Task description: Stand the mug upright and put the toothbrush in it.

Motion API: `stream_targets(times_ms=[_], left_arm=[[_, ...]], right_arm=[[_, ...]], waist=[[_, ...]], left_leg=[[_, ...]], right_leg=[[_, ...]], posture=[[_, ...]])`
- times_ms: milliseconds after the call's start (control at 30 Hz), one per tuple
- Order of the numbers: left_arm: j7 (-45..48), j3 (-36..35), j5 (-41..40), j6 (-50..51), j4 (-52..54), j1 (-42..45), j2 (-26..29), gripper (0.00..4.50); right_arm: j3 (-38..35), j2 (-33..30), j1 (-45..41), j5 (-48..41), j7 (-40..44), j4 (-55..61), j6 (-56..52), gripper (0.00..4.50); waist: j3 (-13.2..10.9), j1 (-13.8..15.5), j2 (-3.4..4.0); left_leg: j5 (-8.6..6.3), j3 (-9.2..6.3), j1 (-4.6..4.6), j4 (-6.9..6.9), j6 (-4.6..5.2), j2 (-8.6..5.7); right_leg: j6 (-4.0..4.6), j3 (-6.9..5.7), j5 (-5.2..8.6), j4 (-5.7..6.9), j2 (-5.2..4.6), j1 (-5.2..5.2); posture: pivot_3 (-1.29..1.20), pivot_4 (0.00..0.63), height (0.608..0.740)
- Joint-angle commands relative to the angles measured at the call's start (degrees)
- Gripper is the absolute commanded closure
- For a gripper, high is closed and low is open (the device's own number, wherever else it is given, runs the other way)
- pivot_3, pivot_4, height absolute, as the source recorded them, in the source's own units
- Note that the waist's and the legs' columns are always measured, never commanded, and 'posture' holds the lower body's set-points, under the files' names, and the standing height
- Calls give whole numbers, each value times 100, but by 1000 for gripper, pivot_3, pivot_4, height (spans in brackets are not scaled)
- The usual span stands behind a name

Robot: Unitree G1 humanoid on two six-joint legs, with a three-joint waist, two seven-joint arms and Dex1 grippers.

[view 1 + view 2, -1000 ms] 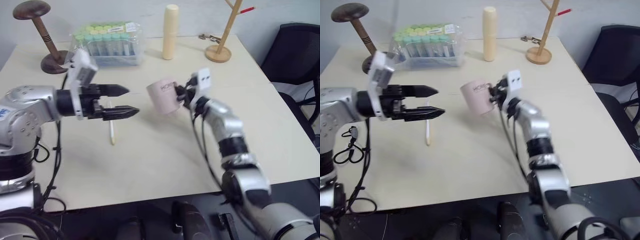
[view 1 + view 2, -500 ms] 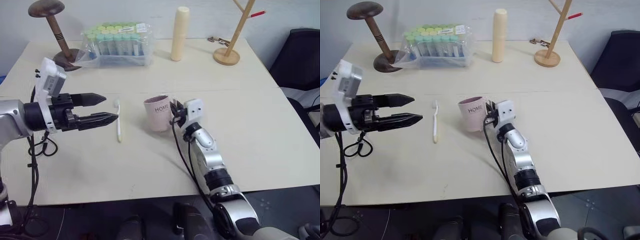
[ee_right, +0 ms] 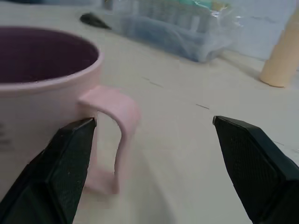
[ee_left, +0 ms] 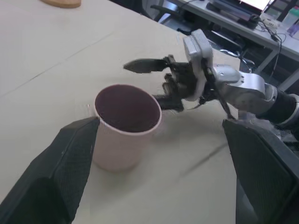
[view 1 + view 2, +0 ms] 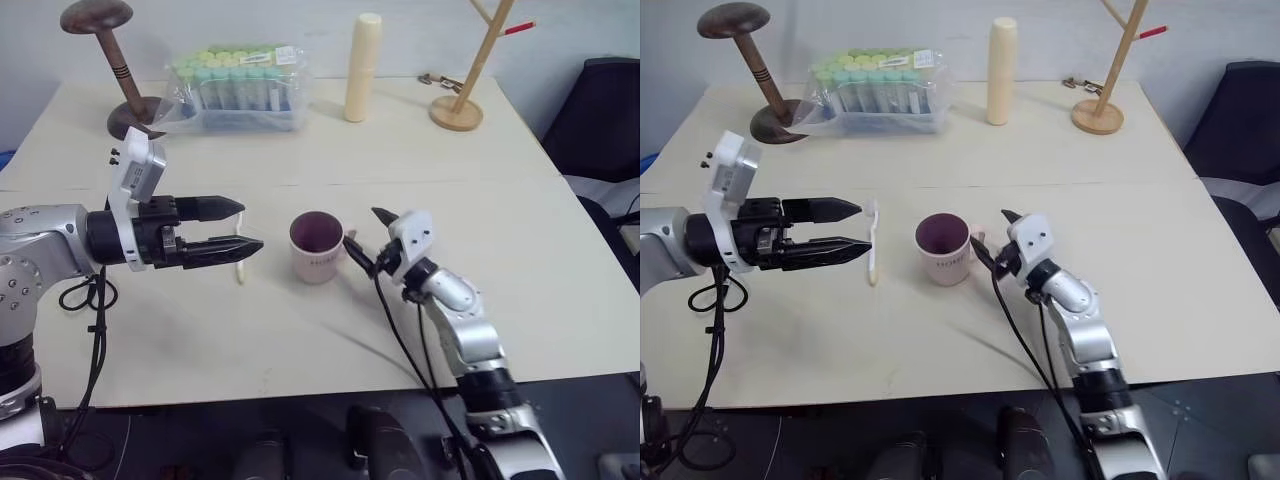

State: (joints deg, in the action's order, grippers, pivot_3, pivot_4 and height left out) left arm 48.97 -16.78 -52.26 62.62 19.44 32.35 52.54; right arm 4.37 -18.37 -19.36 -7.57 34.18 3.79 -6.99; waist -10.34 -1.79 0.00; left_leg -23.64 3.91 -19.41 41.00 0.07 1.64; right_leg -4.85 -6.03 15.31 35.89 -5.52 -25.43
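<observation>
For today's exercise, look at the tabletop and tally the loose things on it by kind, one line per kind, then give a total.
Mug: 1
Toothbrush: 1
Clear box of capped tubes: 1
Tall cream cylinder: 1
Wooden stands, dark mushroom-topped and pale branched: 2
Total: 6

On my table [image 5: 1160, 300]: one pink mug [image 5: 943, 247], one white toothbrush [image 5: 873, 247], one cream cylinder [image 5: 1000, 70] and one clear pack of capped tubes [image 5: 875, 92] along the far edge. I count two wooden stands, a dark one [image 5: 755, 62] at the far left corner and a pale branched one [image 5: 1110, 70] at the far right. Two grippers, left [image 5: 845, 231] and right [image 5: 992, 240].
</observation>
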Motion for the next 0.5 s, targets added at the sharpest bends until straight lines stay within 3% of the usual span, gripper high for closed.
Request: stream_targets(times_ms=[33,167,300,433,500], left_arm=[[24,-12,72,-278,9,22,17,47],[-289,53,327,-426,-211,91,-81,47],[-1537,687,1414,-231,-1076,617,-267,47],[-3213,646,1981,852,-2215,1648,-1405,47],[-3627,686,2186,1018,-2574,1925,-1945,47]], right_arm=[[-161,-439,271,-389,355,847,-671,314],[-797,-1349,767,-1239,950,1844,-1574,314],[-1738,-2215,891,-2908,1493,2758,-2698,314],[-2598,-2916,188,-4832,1409,2974,-3807,150],[-2663,-3180,-210,-5198,1313,2979,-4024,150]], waist=[[0,22,-1],[-2,79,3],[-3,188,2],[-5,285,-4],[-5,324,-5]], left_leg=[[0,3,-1,1,0,0],[0,6,1,3,0,-1],[0,13,7,6,1,-9],[1,12,10,13,4,-12],[1,13,10,12,8,-15]], right_leg=[[0,0,0,-2,0,0],[-1,0,0,0,3,0],[-5,2,-3,-2,5,6],[-13,2,-8,3,9,11],[-16,4,-10,1,6,12]], posture=[[0,150,740],[0,150,740],[0,150,740],[0,150,740],[0,150,740]])
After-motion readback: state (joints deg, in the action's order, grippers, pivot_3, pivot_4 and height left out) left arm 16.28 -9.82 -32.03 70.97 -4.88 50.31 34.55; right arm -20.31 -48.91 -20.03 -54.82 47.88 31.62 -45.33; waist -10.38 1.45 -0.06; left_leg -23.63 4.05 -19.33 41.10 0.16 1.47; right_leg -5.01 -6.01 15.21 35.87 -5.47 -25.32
